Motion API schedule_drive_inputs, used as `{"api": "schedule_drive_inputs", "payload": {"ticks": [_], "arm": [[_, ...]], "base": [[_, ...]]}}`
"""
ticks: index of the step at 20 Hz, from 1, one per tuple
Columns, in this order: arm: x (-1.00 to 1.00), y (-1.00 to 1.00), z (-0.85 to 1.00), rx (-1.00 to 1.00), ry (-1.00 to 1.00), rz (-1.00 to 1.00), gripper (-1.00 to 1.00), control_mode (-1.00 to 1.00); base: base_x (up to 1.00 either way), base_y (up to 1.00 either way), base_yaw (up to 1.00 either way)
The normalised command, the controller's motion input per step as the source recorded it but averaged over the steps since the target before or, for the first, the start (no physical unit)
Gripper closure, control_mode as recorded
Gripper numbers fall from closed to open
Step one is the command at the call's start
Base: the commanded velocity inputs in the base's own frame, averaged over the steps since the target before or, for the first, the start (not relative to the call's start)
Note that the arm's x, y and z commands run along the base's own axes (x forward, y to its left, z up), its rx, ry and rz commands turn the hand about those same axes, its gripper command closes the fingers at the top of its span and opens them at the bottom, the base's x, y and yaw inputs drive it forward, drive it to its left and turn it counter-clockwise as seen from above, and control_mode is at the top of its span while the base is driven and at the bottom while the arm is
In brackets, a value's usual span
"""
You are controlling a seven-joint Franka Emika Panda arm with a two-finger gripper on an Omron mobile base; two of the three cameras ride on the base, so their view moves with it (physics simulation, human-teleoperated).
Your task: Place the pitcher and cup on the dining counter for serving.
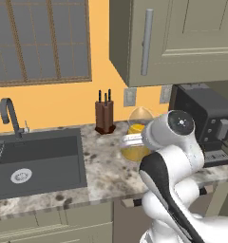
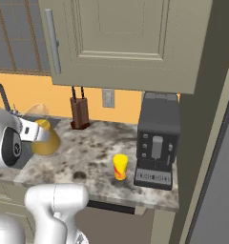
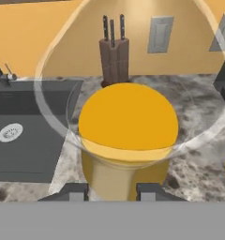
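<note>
- Your arm reached level over the sink-side counter point(image 2: 88, 162), wrist bent toward the pitcher point(image 3: 127, 136).
- Your gripper point(image 3: 112, 191) straddled the pitcher's middle, fingers apart (actual contact: cannot tell).
- The cup point(image 2: 119, 167) stood beside the coffee machine point(image 2: 157, 140).

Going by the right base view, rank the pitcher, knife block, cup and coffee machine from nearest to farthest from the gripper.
1. Pitcher, right at the gripper, between its fingers.
2. Knife block, behind it by the wall.
3. Cup, further along the counter, near the front.
4. Coffee machine, just beyond the cup.
</note>
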Motion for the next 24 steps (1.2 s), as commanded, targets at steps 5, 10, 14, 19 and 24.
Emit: {"api": "schedule_drive_inputs", "payload": {"ticks": [5,10,14,19,24], "arm": [[-0.87,-0.9,0.42,0.09,-0.05,0.11,1.0,-1.0],[-0.01,-0.14,0.01,0.01,0.0,0.01,1.0,-1.0],[-0.02,0.0,0.0,0.0,0.0,0.0,1.0,1.0],[0.0,0.0,0.0,0.0,0.0,0.0,1.0,1.0],[0.0,0.0,0.0,0.0,0.0,0.0,1.0,1.0]], "base": [[0.0,0.0,0.0],[0.0,0.0,0.0],[-0.04,0.03,0.01],[-0.29,0.17,0.23],[-0.45,0.12,0.62]]}}
